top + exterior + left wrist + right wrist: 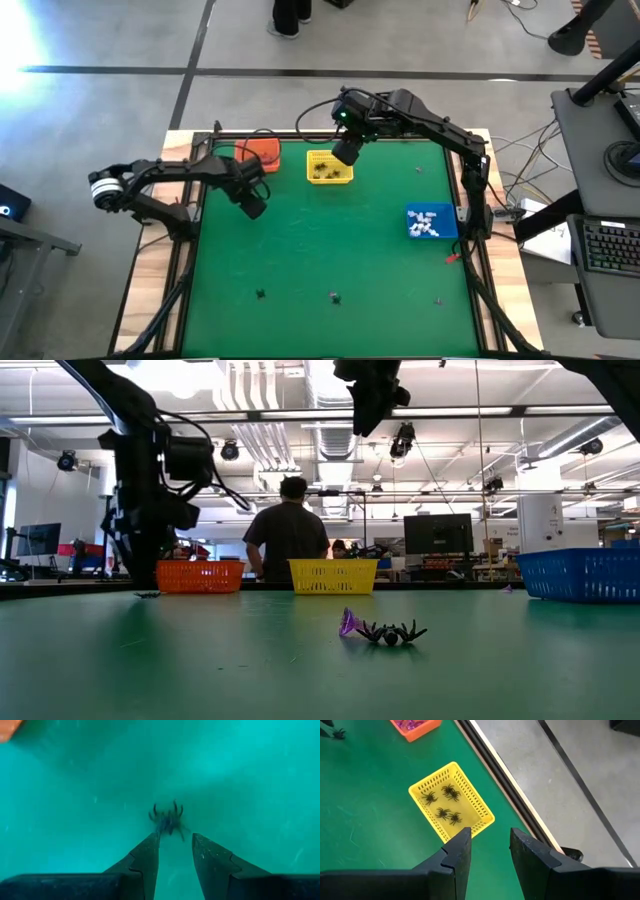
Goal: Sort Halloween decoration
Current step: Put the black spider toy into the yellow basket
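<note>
Left gripper [172,847]: hung low over the green table [330,250] near the orange basket [262,151], jaws parted and empty, a black spider [167,819] lying just beyond the fingertips.
Right gripper [487,842]: hung above the yellow basket [451,801], jaws parted, holding nothing.
Yellow basket: held five black spiders.
Blue basket [431,223]: held white trinkets.
Near table edge: a spider beside a purple trinket [348,623], others scattered.

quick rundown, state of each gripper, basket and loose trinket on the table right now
left gripper: open, low over a black spider
right gripper: open, empty, above the yellow basket
yellow basket: holds five black spiders
orange basket: holds purplish trinkets
blue basket: holds white trinkets
spider beside a purple piece: loose on the mat, near edge
</note>
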Controlling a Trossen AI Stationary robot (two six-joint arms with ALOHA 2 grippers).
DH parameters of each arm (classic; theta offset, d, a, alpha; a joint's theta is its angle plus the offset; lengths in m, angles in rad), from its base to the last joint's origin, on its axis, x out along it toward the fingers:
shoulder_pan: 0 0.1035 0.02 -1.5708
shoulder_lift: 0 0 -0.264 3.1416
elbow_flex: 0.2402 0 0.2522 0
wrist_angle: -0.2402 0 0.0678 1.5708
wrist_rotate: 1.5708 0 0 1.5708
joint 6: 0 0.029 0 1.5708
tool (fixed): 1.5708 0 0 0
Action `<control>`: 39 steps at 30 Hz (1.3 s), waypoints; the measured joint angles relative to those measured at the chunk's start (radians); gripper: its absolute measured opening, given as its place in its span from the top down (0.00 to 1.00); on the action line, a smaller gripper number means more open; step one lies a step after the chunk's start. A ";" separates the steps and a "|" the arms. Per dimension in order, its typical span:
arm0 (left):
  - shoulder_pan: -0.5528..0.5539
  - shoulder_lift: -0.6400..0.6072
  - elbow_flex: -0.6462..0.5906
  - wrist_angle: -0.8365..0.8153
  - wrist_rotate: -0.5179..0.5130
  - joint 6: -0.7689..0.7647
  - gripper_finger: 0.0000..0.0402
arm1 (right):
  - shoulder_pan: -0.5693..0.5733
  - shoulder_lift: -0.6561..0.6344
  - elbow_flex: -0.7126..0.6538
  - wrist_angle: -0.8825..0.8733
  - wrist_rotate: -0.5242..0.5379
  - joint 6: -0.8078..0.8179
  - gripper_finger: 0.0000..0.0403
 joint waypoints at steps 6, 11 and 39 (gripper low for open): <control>0.000 0.042 0.013 0.005 -0.001 0.006 0.75 | 0.000 0.000 0.000 0.000 0.000 -0.012 0.68; 0.003 0.082 0.013 0.024 -0.002 0.028 0.75 | 0.000 0.000 0.000 0.000 0.000 -0.021 0.68; 0.005 0.164 0.014 0.035 -0.082 0.072 0.99 | 0.000 0.000 0.000 0.000 -0.001 -0.046 0.68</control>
